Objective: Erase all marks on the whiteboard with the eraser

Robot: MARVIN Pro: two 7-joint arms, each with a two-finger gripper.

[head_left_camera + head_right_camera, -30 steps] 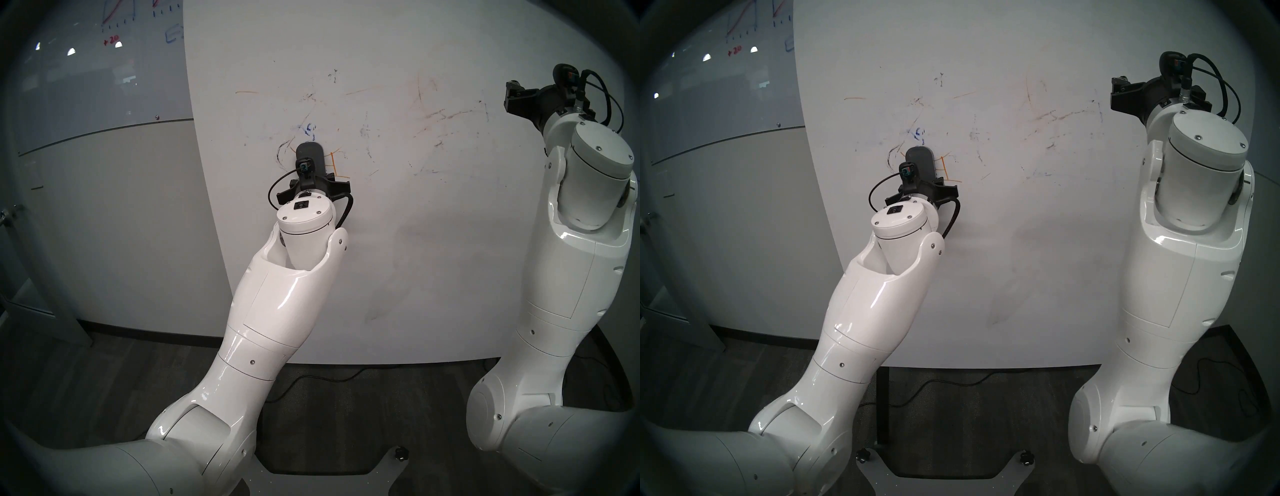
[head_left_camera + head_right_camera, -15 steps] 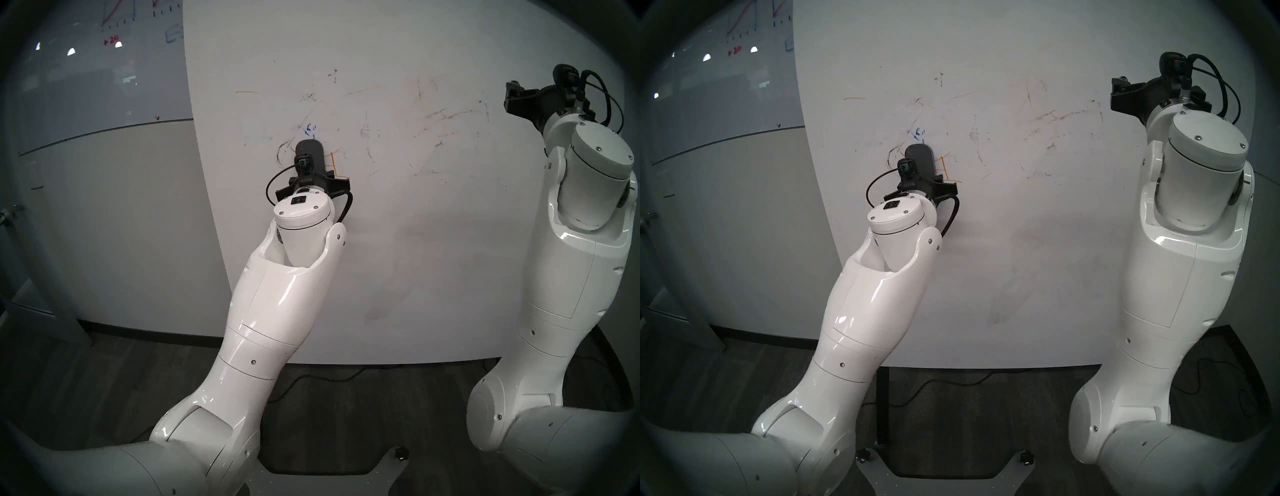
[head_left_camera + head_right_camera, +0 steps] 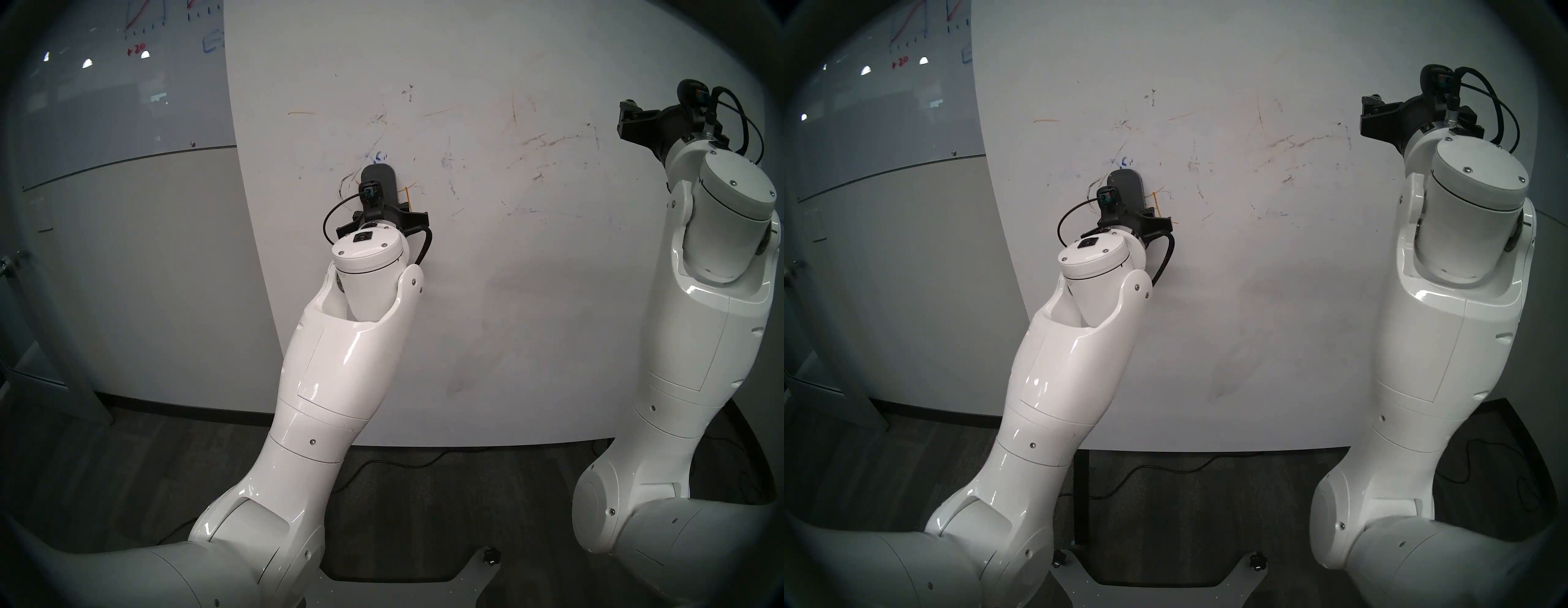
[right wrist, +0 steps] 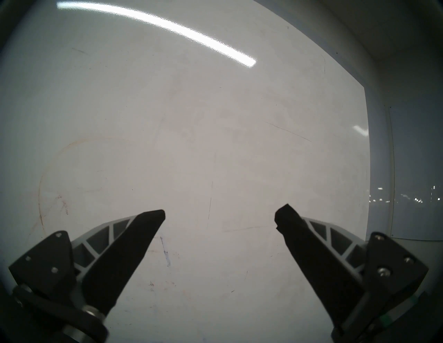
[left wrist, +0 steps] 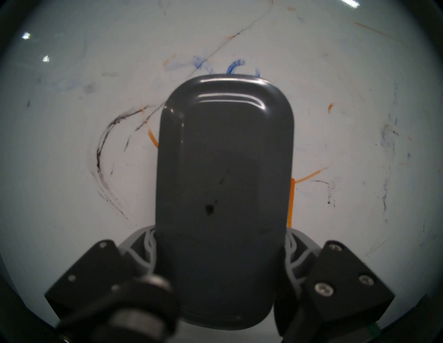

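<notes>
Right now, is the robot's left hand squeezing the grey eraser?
Touching. In the left wrist view, the left gripper has a finger pressed against each side of the eraser, no gap showing.

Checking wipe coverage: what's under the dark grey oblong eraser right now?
The dark grey oblong eraser, held by the left gripper, covers part of the white whiteboard. Blue scribble and orange lines run under its edges; anything beneath is hidden.

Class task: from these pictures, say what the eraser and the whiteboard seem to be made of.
Eraser: likely moulded plastic, dark grey, semi-gloss; light streaks curve along its rounded rim. Whiteboard: smooth white panel, probably coated; the right wrist view shows a lamp reflected in it, and ink smears.
</notes>
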